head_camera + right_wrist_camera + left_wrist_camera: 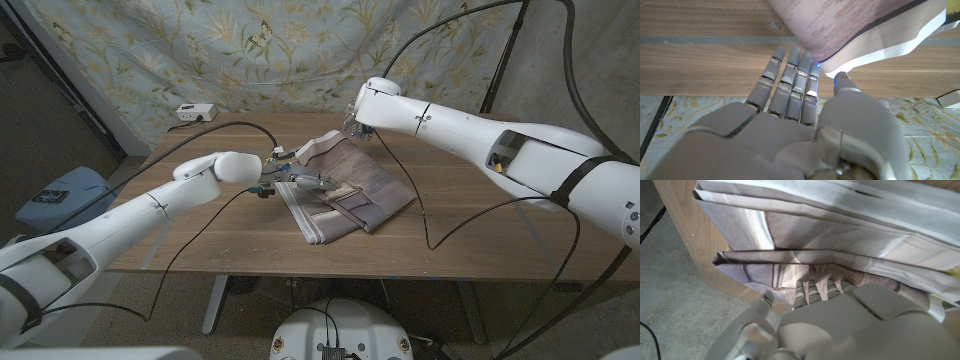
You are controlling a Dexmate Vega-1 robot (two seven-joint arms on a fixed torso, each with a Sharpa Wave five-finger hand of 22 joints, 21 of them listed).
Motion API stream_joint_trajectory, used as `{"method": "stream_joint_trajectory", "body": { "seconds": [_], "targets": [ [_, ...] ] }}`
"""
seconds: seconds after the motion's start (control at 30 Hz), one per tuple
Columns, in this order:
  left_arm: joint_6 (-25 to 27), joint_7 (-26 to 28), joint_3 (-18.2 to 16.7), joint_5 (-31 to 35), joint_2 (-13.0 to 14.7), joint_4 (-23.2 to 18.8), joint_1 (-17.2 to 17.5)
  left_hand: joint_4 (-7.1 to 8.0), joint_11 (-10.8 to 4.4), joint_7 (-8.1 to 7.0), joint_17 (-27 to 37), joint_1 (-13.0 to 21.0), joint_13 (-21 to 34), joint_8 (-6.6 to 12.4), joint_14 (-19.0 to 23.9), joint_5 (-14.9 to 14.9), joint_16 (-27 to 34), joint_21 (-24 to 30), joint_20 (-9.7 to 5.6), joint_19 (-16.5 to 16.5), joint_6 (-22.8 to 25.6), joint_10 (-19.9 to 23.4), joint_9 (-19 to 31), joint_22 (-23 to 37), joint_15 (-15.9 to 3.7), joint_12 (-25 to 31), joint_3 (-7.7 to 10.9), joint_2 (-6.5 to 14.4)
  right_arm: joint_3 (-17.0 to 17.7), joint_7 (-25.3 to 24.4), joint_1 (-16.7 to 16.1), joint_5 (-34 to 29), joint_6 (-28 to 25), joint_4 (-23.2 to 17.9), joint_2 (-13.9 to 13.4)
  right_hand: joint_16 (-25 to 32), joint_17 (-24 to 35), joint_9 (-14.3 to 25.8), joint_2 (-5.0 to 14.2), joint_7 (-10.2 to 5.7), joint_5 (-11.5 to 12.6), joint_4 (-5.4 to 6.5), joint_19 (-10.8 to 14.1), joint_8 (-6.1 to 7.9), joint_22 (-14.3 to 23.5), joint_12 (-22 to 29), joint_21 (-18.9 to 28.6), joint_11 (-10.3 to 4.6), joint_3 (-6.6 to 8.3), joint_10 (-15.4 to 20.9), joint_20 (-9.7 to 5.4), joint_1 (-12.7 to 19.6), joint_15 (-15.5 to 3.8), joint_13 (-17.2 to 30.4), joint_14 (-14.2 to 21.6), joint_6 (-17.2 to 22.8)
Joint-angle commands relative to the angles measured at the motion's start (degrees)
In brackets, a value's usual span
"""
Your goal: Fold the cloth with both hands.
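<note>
Cloth at counter centre, partly folded, striped layers stacked, near corner at 6 o'clock. Left hand at cloth's 9 o'clock edge, fingers over a folded layer, not gripping it. Right hand at cloth's 12 o'clock corner, fingers just beside it, corner lying on counter. White box at far 10 o'clock corner.

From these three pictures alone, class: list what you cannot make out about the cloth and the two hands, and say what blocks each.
- Left hand, left wrist view: its fingertips are over the cloth, so the cloth beneath them is hidden.
- Right hand, head view: too small to tell how near it is to the cloth's edge.
- Cloth, right wrist view: cut off by the picture's edge.
- White box, head view: too small to identify.
</note>
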Motion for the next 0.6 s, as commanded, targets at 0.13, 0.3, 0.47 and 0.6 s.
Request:
{"method": "stream_joint_trajectory", "body": {
  "seconds": [0.13,0.3,0.47,0.6],
  "targets": [
    [-14.6,-2.2,0.3,-1.2,-0.8,7.4,-2.0,-0.51,-0.44,-0.67,0.3,0.2,0.3,-0.14,0.8,-0.3,0.5,0.6,-0.04,0.9,0.4,1.0,0.2,0.1,-0.29,0.6,0.29,-0.4,4.9,-4.0,-5.6,0.6,0.0,-6.2,-3.9,-0.5,-0.2,-0.2,0.13,0.19,-0.1,0.33,-0.5,-0.70,0.2,-0.6,-0.4,-0.23,0.22,-0.6,-0.24,-0.9,-0.02,-0.4,-0.7,-0.8],
    [-18.8,-2.5,0.1,-1.9,-1.4,9.5,-2.7,-0.62,-0.48,-0.75,0.3,0.2,0.3,0.00,1.4,-0.3,0.6,0.8,-0.30,1.8,0.8,1.8,0.2,0.1,-0.52,0.8,0.32,-0.4,5.7,-4.8,-6.5,0.9,-0.4,-6.9,-4.2,-0.6,-0.4,-0.4,0.25,0.02,-0.1,0.42,-0.6,-1.00,0.2,-0.8,-0.5,-0.09,0.27,-0.7,-0.28,-1.2,-0.09,-0.8,-0.9,-0.9],
    [-20.9,-3.2,0.0,-2.2,-1.7,10.6,-3.0,-0.71,-0.62,-0.85,0.3,0.3,0.3,0.15,1.7,-0.2,0.5,0.8,-0.54,2.2,1.2,2.3,0.2,0.1,-0.64,0.9,0.40,-0.4,6.7,-5.8,-7.7,1.3,-0.5,-8.3,-5.0,-0.6,-0.4,-0.5,0.32,-0.05,-0.1,0.35,-0.6,-1.21,0.2,-0.9,-0.6,0.15,0.34,-0.6,-0.26,-1.3,-0.16,-1.0,-1.0,-0.9],
    [-21.2,-3.6,0.0,-2.0,-2.0,10.7,-3.2,-0.80,-0.68,-1.02,0.3,0.3,0.3,0.18,1.8,-0.2,0.5,0.8,-0.61,2.4,1.4,2.4,0.2,0.1,-0.73,0.9,0.45,-0.4,7.2,-6.8,-8.5,1.4,-1.2,-9.4,-5.4,-0.6,-0.5,-0.6,0.31,-0.16,-0.1,0.31,-0.7,-1.37,0.2,-1.1,-0.7,-0.10,0.38,-0.7,-0.35,-1.5,-0.23,-1.2,-1.1,-0.8]
  ]
}}
